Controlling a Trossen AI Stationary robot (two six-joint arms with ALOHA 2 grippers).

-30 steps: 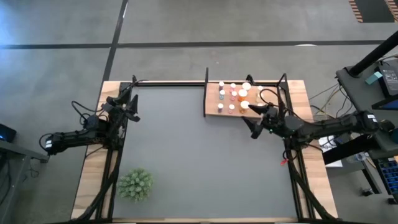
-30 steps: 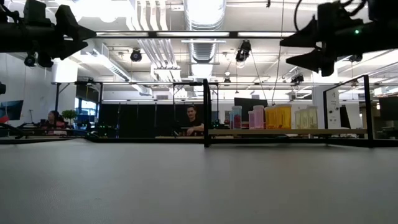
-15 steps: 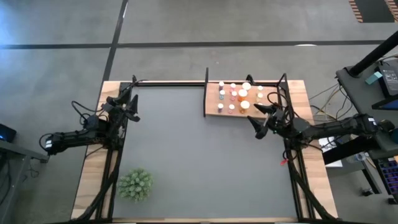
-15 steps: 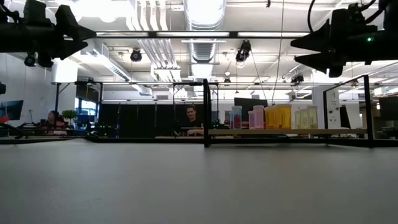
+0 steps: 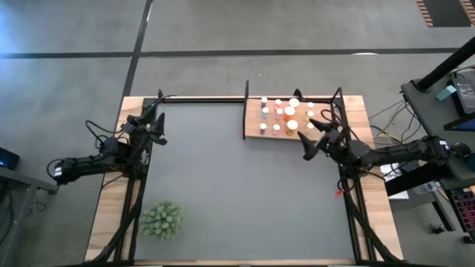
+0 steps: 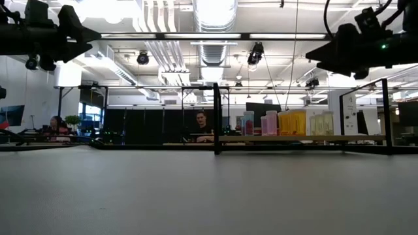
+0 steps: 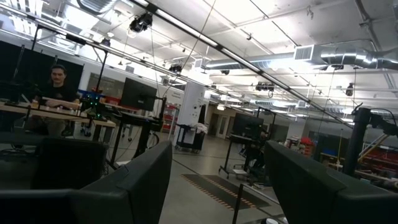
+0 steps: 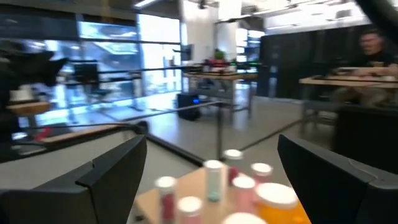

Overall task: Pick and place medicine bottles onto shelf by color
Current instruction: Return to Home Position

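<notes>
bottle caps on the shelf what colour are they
White. The bottle caps on the shelf show best in the high view.

No text, label, brand, number or sign was legible in any view. The medicine bottles (image 5: 290, 111) on the shelf (image 5: 252, 127), just ahead of the right tool (image 5: 309, 139), were too small for lettering to be made out.
</notes>
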